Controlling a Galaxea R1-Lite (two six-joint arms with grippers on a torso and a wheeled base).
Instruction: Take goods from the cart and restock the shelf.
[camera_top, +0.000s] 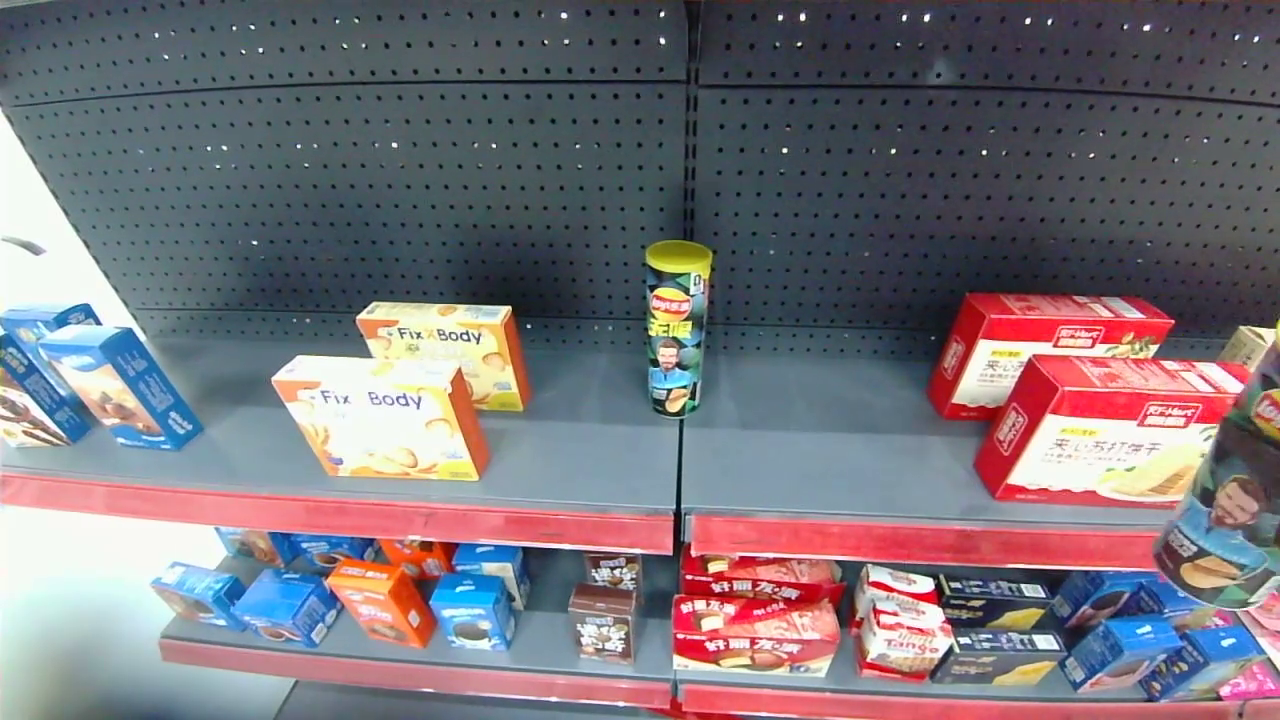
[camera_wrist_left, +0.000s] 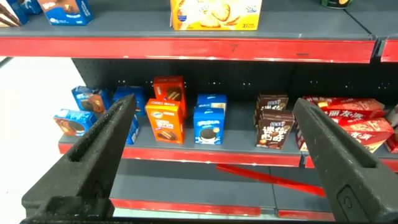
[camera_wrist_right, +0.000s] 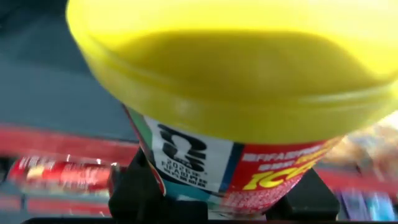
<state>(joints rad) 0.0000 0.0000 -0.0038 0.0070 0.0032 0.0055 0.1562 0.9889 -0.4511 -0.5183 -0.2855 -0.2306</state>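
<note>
Chip can w/ yellow lid is closest, clamped between the fingers of R gripper; in head view it is at the right edge, near red boxes. Second can stands upright on upper shelf. L gripper is spread wide w/ nothing in it, facing lower shelf.

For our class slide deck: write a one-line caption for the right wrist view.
Right gripper shut on a yellow-lidded chip can before a red-edged shelf.

Bare shelf between standing can and red boxes.
</note>
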